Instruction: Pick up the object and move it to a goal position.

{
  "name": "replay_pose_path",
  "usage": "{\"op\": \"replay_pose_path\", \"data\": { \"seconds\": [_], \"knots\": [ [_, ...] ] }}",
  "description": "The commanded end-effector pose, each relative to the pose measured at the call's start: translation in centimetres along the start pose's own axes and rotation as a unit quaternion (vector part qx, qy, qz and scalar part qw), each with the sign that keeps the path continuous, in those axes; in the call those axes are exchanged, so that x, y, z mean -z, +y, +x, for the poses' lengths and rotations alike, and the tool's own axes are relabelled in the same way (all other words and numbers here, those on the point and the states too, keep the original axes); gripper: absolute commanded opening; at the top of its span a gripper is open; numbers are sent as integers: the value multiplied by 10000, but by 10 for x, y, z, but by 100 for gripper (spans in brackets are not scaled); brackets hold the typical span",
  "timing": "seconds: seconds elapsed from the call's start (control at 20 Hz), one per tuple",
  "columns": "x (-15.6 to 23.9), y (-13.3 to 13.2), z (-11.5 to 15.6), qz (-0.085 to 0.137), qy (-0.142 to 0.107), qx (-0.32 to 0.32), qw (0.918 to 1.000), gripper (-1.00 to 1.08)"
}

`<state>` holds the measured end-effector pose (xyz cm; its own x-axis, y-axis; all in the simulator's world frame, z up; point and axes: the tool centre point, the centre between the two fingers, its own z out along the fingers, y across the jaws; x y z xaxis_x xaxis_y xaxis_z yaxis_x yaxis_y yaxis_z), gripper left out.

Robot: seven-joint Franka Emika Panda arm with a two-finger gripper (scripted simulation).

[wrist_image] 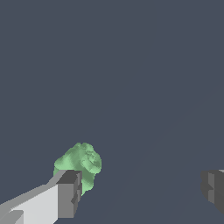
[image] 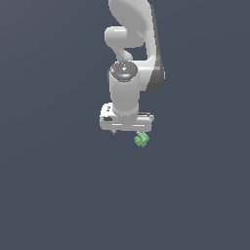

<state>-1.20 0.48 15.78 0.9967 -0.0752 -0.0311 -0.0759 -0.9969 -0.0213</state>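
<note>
Gripper spread above the surface, green object beside one finger

Gripper (image: 128,131) status: we read the jaws as spread wide. In the wrist view we see one finger (wrist_image: 65,194) with a dark pad on one side of the picture and the tip of the other finger (wrist_image: 214,188) far across it, with bare grey ground between them. Nothing is pinched between the two.

Object (image: 141,140) position: we find the small light-green knobbly lump just below the gripper body in the exterior view, toward the exterior view's right of the gripper's centre. In the wrist view the object (wrist_image: 81,162) sits just beside the tip of the first finger, partly hidden behind its dark pad. We cannot tell from either picture whether the finger touches the lump or only stands in front of it.

Arm (image: 129,63) posture: we see the white arm coming in from the upper edge of the exterior view, with the wrist pointing straight down and the gripper held level.

Surroundings: we see only a plain dark grey-blue ground (image: 58,195) in both views.
</note>
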Motion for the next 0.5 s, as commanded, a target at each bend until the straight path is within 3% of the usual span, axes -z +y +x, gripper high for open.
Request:
{"op": "replay_pose_path", "data": {
  "seconds": [0.0, 0.45],
  "knots": [
    [0, 0, 0, 0, 0, 0, 10000, 100],
    [-6, 17, 1, -63, -60, 102, 9999, 100]
  ]
}}
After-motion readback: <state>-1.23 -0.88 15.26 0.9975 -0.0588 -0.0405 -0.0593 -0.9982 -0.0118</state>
